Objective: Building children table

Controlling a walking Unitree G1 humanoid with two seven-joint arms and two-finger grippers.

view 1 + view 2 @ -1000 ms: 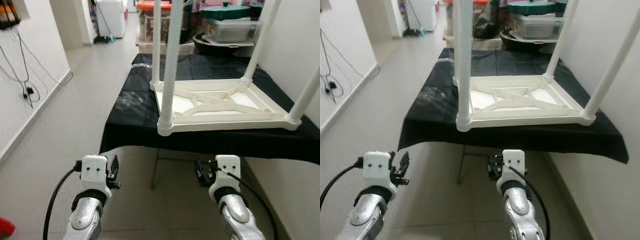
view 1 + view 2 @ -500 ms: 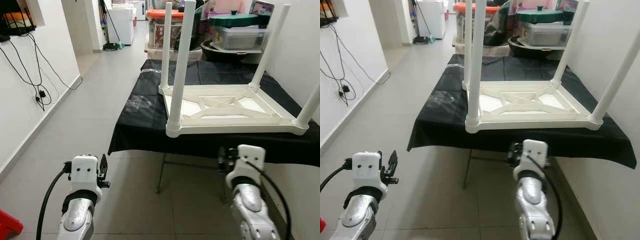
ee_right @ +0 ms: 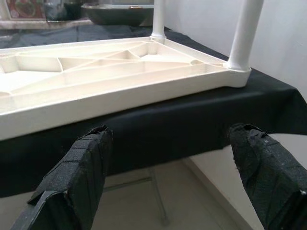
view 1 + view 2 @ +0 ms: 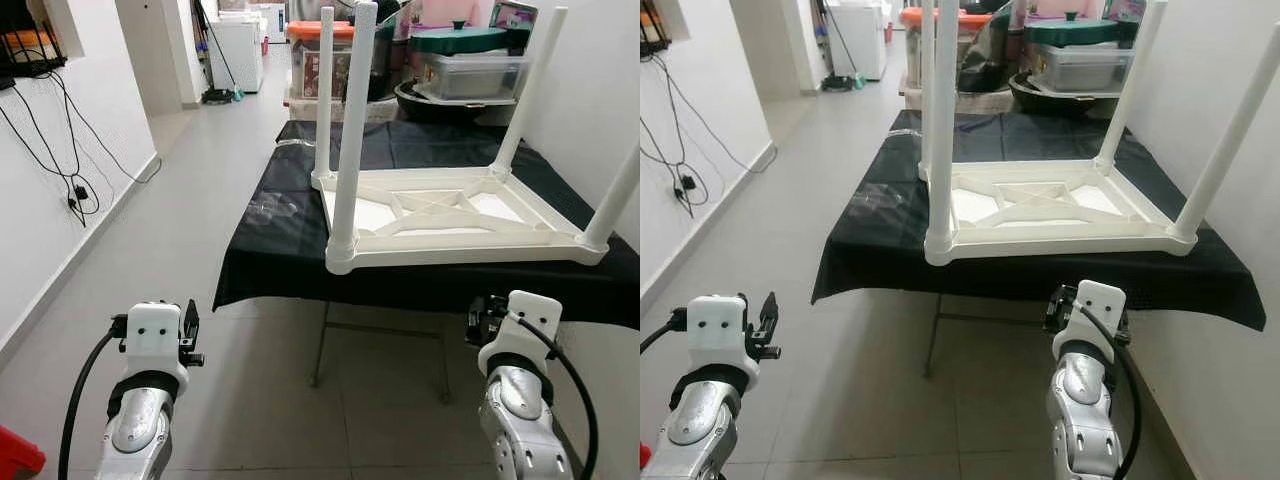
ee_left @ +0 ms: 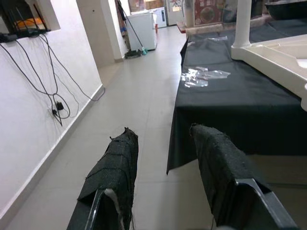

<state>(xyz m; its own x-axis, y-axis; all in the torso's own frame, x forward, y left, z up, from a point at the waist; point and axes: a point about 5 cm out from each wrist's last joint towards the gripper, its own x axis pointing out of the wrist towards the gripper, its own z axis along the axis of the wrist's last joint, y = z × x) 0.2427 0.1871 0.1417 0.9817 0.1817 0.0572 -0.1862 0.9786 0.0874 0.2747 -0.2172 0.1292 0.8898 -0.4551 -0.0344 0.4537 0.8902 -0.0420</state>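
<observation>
The white plastic children table (image 4: pixel 455 215) lies upside down on a work table draped in black cloth (image 4: pixel 290 225), right of centre in the head views, its four legs sticking straight up. A bit of clear plastic wrap (image 5: pixel 201 76) rests on the cloth near the flipped table's left side.

Both silver arms reach forward from the bottom of the frame, held a little above table height, short of the cloth's front edge. The left gripper (image 5: pixel 163 167) sits at lower left, well apart from the table, its fingers spread and holding nothing. The right gripper (image 3: pixel 172 158) at lower right points at the hanging cloth just beneath the white rim, jaws wide open and empty.
</observation>
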